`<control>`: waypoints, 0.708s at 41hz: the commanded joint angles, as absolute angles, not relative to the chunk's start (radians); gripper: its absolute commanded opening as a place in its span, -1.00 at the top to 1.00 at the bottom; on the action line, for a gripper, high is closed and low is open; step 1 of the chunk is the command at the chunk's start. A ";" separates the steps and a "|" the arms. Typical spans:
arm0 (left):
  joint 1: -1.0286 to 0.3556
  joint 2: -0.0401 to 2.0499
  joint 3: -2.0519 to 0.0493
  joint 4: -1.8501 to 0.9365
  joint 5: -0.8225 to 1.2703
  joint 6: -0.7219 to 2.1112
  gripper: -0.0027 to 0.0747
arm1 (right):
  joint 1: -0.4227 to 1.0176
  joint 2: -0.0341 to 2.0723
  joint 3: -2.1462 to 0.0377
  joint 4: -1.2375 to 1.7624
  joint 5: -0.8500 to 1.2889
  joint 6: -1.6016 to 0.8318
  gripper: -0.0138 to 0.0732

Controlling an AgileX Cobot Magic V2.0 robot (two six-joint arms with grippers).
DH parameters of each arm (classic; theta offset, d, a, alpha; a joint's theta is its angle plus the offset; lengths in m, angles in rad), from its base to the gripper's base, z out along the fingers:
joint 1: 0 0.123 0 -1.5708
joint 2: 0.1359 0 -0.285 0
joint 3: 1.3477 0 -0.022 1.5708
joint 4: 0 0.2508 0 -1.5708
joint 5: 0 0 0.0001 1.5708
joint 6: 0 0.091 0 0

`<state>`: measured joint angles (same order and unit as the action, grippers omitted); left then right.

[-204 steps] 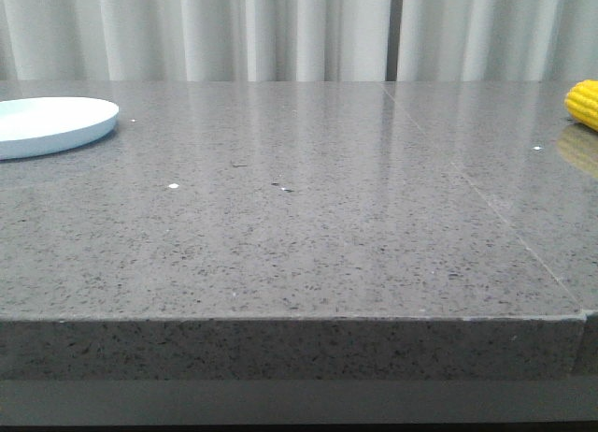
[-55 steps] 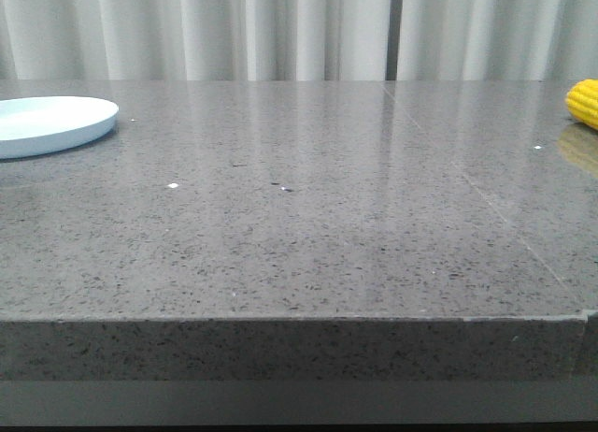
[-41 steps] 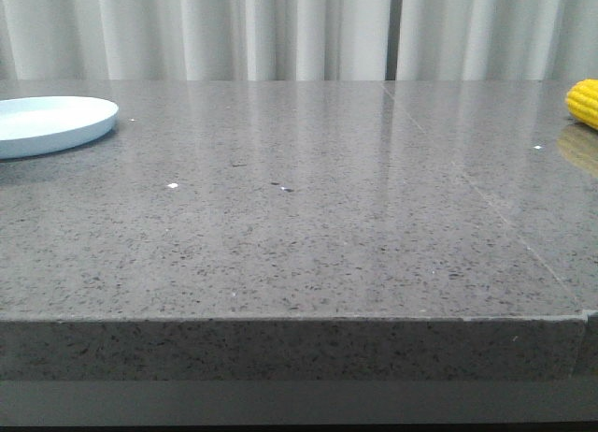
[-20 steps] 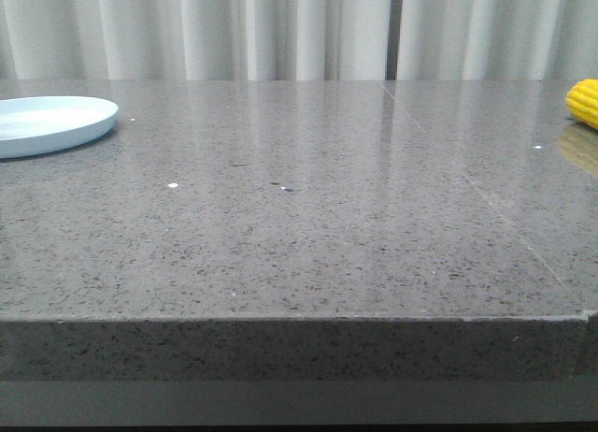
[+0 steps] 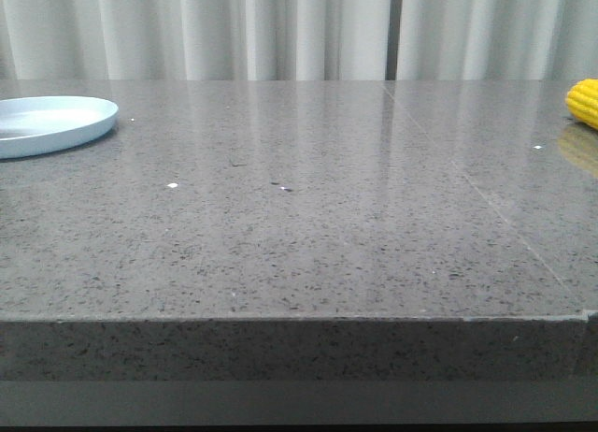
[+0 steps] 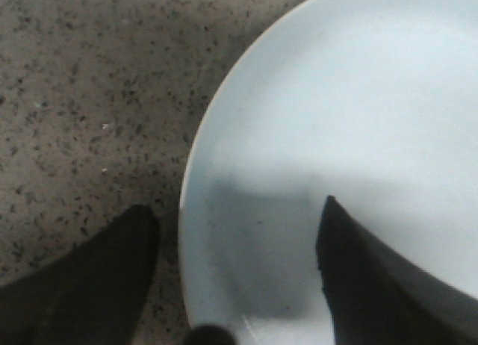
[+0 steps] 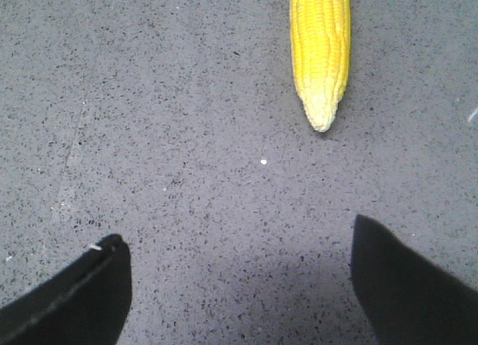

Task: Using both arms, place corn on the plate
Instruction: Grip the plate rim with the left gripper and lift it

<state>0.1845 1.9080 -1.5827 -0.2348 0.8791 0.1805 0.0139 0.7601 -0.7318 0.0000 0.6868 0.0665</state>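
a: where are we in the job? our right gripper [image 7: 239,278] has its jaws spread wide with nothing between them, only speckled grey stone. the corn [image 7: 320,50] lies well ahead of the open jaws, off toward the right-hand finger's side, its pale tip pointing back at us. we judge we're in the approach, before any grasp.

b: agreed. next we'd need to bring the jaws forward and over, so the cob sits between them across its width, then close.

a: and our left gripper [image 6: 235,274]?

b: jaws also apart, holding nothing. they straddle the rim of the plate [image 6: 196,158]: one finger over the stone, the other over the plate's pale inside. it looks set to grip or steady that rim.

a: beyond that?

b: a polished grey speckled countertop [image 5: 299,226], with a seam running back on the right, and pale pleated curtains [image 5: 299,30] behind the far edge.
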 commanded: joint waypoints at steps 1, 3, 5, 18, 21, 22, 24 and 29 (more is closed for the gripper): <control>0.184 1.855 -1.615 -0.257 0.861 0.186 0.17 | 0.008 0.762 -0.766 -0.017 0.618 0.060 -0.75; 0.184 1.856 -1.615 -0.257 0.865 0.186 0.29 | 0.008 0.762 -0.766 -0.017 0.618 0.060 -0.75; 0.184 1.856 -1.615 -0.257 0.871 0.186 0.41 | 0.008 0.762 -0.766 -0.017 0.618 0.060 -0.75; 0.184 1.856 -1.615 -0.262 0.892 0.199 0.98 | 0.008 0.762 -0.766 -0.017 0.618 0.060 -0.75; 0.184 1.851 -1.627 -0.289 0.908 0.226 0.98 | 0.008 0.762 -0.766 -0.017 0.618 0.060 -0.75; 0.184 1.851 -1.634 -0.300 0.917 0.233 0.98 | 0.008 0.762 -0.766 -0.017 0.618 0.060 -0.75; 0.184 1.851 -1.653 -0.330 0.941 0.255 0.98 | 0.008 0.762 -0.766 -0.017 0.618 0.060 -0.75; 0.181 1.851 -1.719 -0.470 1.012 0.333 0.98 | 0.008 0.762 -0.766 -0.017 0.618 0.060 -0.75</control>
<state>0.1845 1.9097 -1.6495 -0.3543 0.9886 0.2768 0.0139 0.7601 -0.7318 0.0000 0.6868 0.0665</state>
